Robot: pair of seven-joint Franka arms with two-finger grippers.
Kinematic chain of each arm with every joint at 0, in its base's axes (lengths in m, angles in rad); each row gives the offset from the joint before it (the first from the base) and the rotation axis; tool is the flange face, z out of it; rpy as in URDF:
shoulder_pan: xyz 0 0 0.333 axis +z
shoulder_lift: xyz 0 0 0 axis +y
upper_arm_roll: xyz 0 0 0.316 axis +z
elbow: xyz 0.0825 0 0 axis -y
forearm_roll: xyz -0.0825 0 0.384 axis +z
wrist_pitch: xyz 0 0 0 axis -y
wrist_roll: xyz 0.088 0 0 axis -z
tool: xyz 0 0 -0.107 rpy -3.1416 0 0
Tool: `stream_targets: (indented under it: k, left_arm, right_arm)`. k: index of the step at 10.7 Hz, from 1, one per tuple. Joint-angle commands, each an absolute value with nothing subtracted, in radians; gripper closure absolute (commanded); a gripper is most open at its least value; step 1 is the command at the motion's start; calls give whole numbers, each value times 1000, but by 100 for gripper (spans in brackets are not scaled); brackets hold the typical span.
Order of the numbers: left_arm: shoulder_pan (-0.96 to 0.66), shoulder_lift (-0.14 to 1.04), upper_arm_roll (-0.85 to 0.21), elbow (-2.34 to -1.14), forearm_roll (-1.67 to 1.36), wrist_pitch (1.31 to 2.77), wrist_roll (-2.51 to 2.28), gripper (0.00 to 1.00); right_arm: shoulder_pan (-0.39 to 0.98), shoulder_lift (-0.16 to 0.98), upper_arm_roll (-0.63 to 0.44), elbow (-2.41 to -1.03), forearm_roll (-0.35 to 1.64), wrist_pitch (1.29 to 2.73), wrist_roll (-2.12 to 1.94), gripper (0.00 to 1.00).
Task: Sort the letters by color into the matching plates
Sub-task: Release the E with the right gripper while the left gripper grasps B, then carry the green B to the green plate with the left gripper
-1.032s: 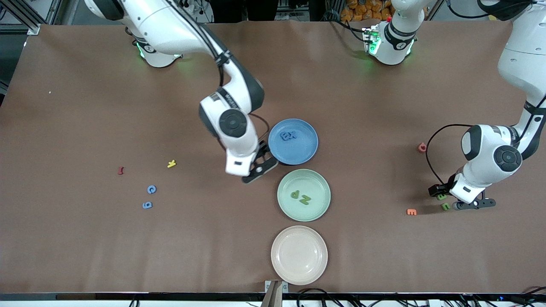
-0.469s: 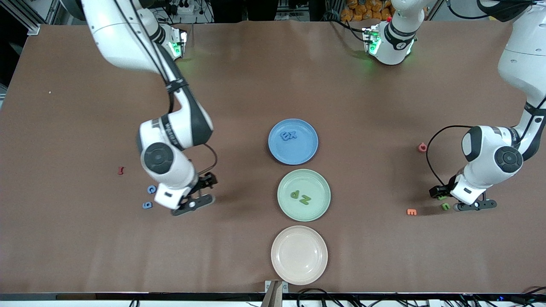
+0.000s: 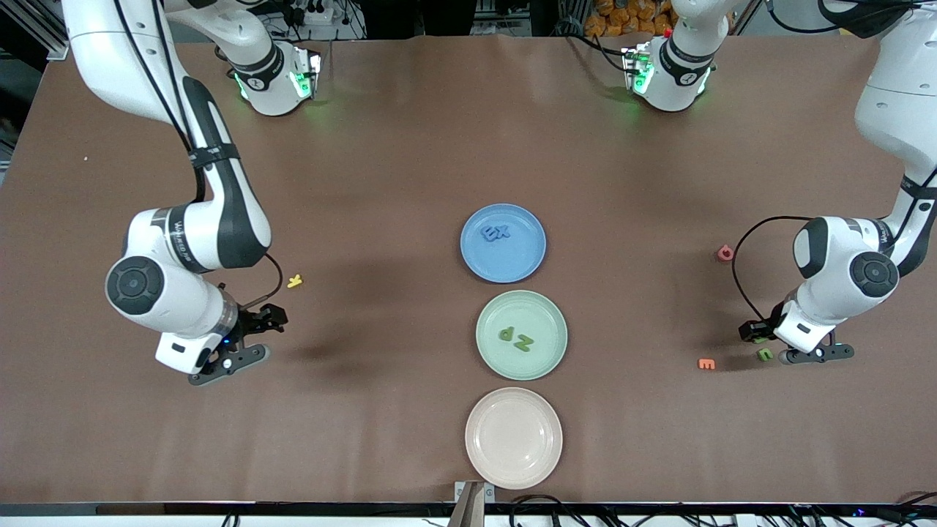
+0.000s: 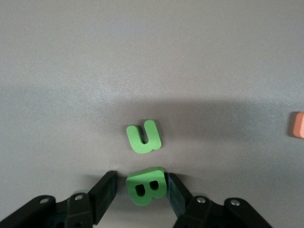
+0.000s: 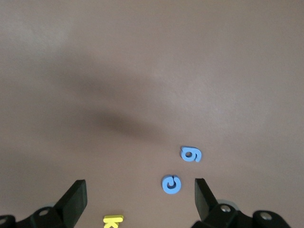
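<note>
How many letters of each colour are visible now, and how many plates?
Blue letters: 4 (E, x in the blue plate; c, g)
Green letters: 4 (d, Z in the green plate; U, B)
Yellow letter: 1
Orange letter: 1
Pink letter: 1
Plates: 3 (with the beige plate)
Total: 11 letters, 3 plates

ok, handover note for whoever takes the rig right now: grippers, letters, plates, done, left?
Left gripper: low at the left arm's end, jaws around the green letter B, one finger touching it; green letter U beside it.
Right gripper: open, above the blue letters c and g.
Done: two blue letters in the round blue plate, two green in the mint green plate.
Left: B, U, c, g.
</note>
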State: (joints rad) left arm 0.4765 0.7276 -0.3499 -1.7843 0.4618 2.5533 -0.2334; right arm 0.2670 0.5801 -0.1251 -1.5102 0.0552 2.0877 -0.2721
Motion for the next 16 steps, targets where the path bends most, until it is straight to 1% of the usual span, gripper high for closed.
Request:
stream_targets:
  k: [1,3,4,5,8,9,10,11,13,15,16]
  left_arm:
    - [476,772,-353,-1753,494,2576,-230,65]
    - [476,770,-353,-1753,492,2576,-232,87]
    - [476,770,-353,-1753,492,2576,-232,99]
    - [476,770,-353,-1753,494,2576,-232,100]
    - [459,749,-367,-1756,491,2562,-242,100]
    - [425,733,-367,-1756,470,2525,-250,100]
    - [390,701,-376,-1753,451,2461,-288,100]
    - [358,675,-391,-1752,445,2413,-322,100]
    - [295,631,-441,-1750,440,2340,-385,100]
    - [204,611,-489,-1744,442,2293,-524,100]
    - [148,606,-505,-1746,442,2293,-569,100]
  right_arm:
    - [209,519,-104,-1647,92,2187,-288,0]
    - [177,496,-104,-1760,144,2314,-287,0]
    - [166,491,-104,-1802,165,2354,-287,0]
    - [155,489,-104,-1828,172,2379,-287,0]
    - [129,502,-104,-1868,173,2385,-287,0]
    - [124,505,-104,-1879,173,2396,-287,0]
    - [124,515,-104,-1897,173,2437,-287,0]
    - [124,538,-104,-1908,172,2480,-288,0]
    - [124,557,-104,-1911,173,2499,-288,0]
    - [133,581,-104,-1911,178,2516,-285,0]
    - [141,594,-104,-1911,178,2534,-278,0]
